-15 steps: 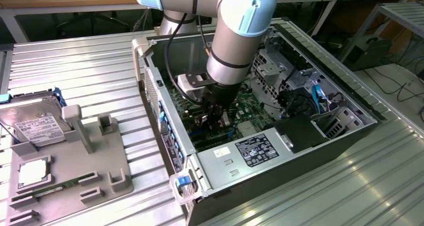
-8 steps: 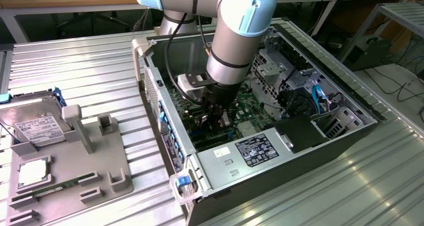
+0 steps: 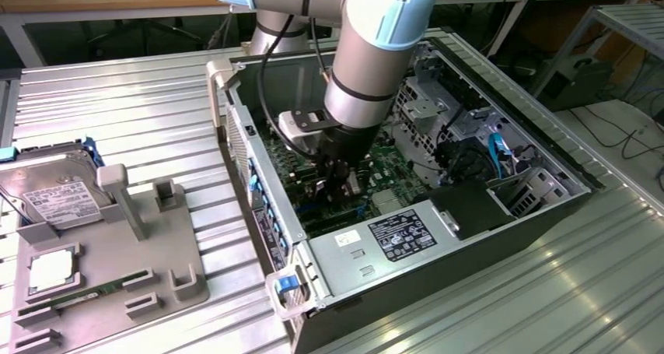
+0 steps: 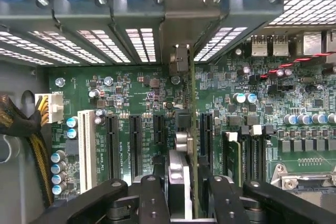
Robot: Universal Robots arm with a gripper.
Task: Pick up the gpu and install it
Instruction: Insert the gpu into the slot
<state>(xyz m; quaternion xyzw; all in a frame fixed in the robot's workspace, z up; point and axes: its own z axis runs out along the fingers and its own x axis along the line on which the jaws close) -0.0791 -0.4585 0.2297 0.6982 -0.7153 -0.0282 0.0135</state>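
- Being held edge-on between the claw (image 4: 185, 195) fingers, the gpu (image 4: 192, 129) is standing upright.
- Its long axis is being aligned along the motherboard (image 4: 131, 98) slot.

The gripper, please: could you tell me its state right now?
Gripper: fingers on either side of the gpu, standing edge-on over the motherboard; whether they clamp it cannot be told.
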